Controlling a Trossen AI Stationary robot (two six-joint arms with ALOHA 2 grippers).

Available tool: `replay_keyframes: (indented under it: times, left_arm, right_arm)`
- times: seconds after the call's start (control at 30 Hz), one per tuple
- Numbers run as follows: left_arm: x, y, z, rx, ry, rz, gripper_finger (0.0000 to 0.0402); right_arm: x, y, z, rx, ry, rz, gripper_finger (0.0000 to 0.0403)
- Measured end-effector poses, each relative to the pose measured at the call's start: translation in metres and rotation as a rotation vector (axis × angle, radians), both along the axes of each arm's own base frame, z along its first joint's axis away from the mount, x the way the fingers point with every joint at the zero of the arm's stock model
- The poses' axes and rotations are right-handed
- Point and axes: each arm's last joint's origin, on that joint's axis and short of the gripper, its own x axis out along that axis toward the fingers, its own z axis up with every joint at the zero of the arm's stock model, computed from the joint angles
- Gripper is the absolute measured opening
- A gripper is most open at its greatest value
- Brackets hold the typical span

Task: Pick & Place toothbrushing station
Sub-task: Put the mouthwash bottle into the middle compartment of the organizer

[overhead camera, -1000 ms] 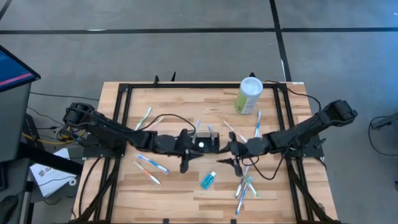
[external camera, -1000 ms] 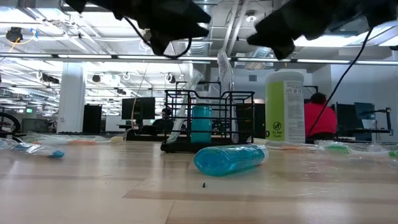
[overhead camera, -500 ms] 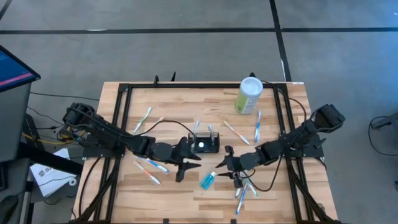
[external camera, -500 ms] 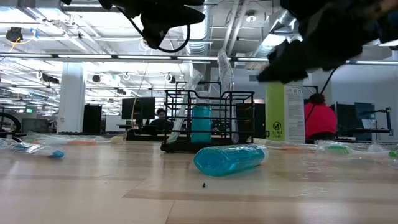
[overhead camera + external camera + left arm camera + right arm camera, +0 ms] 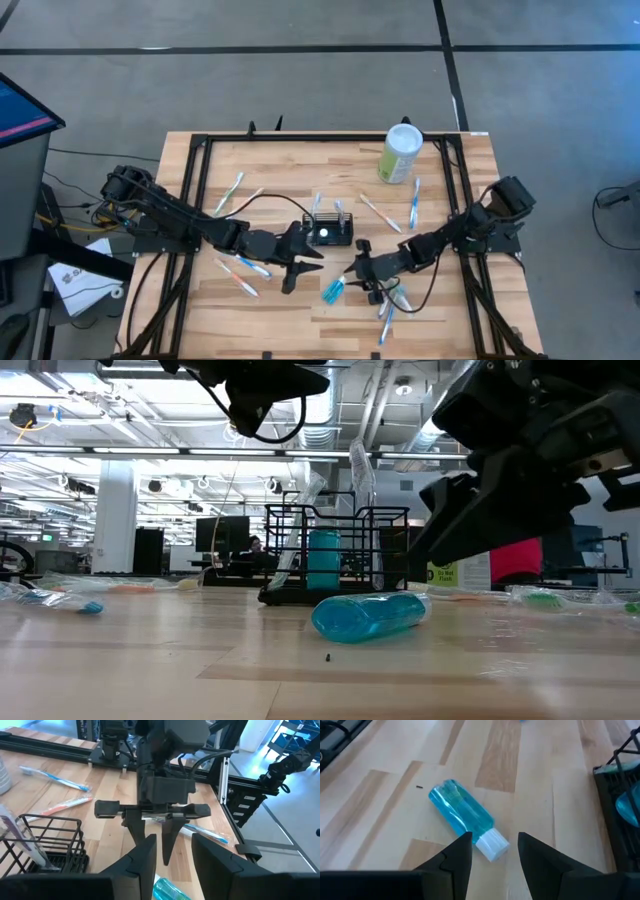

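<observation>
Black wire-mesh toothbrushing station (image 5: 330, 231) upright near mid-tabletop (image 5: 290, 310), a white-capped blue bottle and bagged toothbrushes standing inside. Left hand (image 5: 297, 262) just off its 8 o'clock corner, fingers spread, grasping nothing. Right hand (image 5: 360, 275) at the station's 5 o'clock, fingers likewise parted and empty, poised above a small blue bottle (image 5: 334, 290) with a white cap lying on its side; in the right wrist view, bottle (image 5: 465, 820) flat on the wood ahead of the fingertips (image 5: 462, 847), untouched. Pale-green canister (image 5: 401, 154) with white lid toward 1 o'clock on the tabletop. Wrapped toothbrushes (image 5: 245, 263) scattered at 9, 11, 2 and 5 o'clock. A person in red partly hidden beyond the tabletop in the low view.
</observation>
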Motion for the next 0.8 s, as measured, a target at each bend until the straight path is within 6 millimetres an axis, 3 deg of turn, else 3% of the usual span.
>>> replay_keyframes:
  times: [0.8]
  left_arm:
    - [0.0, -0.0003, 0.0001, 0.0, -0.002, -0.001, 0.0117]
  right_arm:
    - [0.0004, -0.0034, -0.0013, 0.007, 0.018, -0.025, 0.015]
